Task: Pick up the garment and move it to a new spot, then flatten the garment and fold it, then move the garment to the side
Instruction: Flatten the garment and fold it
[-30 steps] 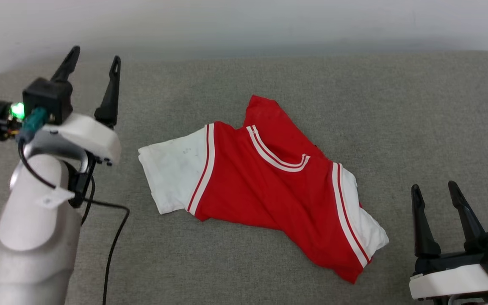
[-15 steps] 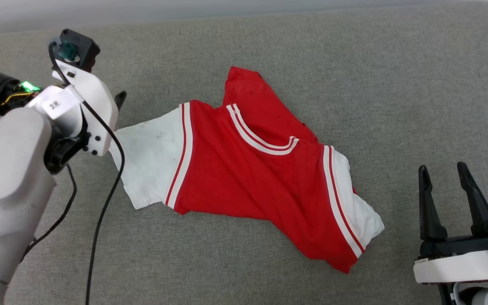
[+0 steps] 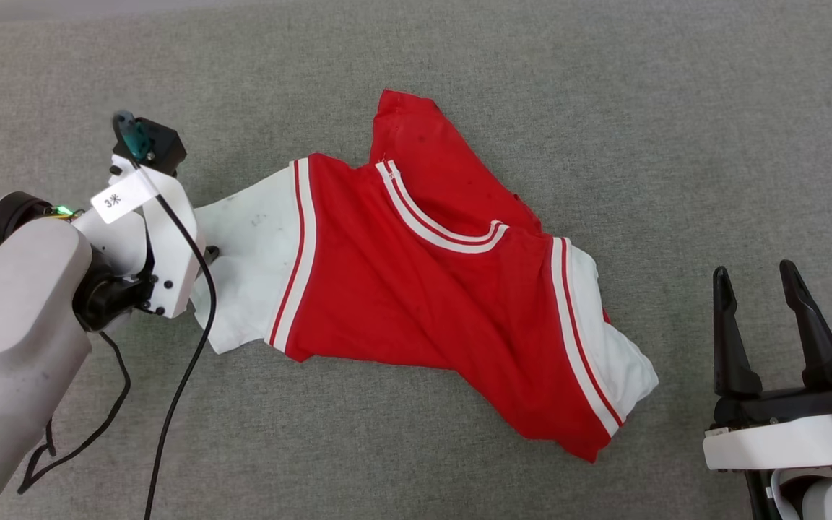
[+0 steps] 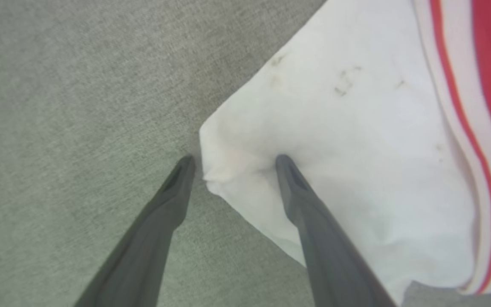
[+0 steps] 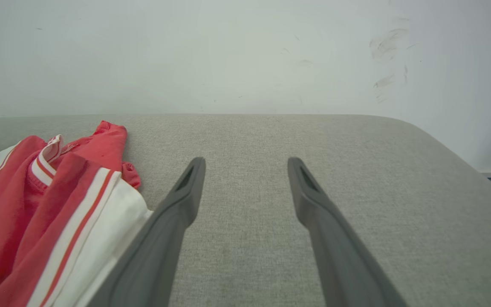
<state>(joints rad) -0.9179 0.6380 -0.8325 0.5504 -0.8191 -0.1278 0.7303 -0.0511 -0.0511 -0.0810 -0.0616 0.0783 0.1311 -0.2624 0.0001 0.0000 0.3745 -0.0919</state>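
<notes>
The grey fabric-covered worktop (image 3: 676, 108) runs back to a pale wall (image 5: 228, 51) with a few dark scuff marks on it. Nothing else lies on the cloth surface around the garment. The only thing near it is a black cable (image 3: 178, 390), which hangs from the left wrist, crosses the near-left edge of the white sleeve and trails down over the worktop. A small white label (image 3: 114, 198) is stuck on that wrist.

The garment (image 3: 423, 289) lies rumpled about mid-worktop and runs slantwise. One white sleeve is at the left, the other is at the near right, and a red flap pokes out toward the far side. The striped V-neck faces up.

The left gripper (image 4: 235, 160) points down at the left sleeve's outer corner with its jaws spread wide and not clenched. One fingertip (image 4: 186, 164) is on bare grey fabric just beside the sleeve's edge. The other presses onto the white cloth (image 4: 356, 128), so the corner sits between them, ungrasped.

The right gripper (image 3: 753, 269) hangs at the near right, well apart from the garment (image 5: 36, 204). Its jaws are likewise wide apart and hold nothing.
</notes>
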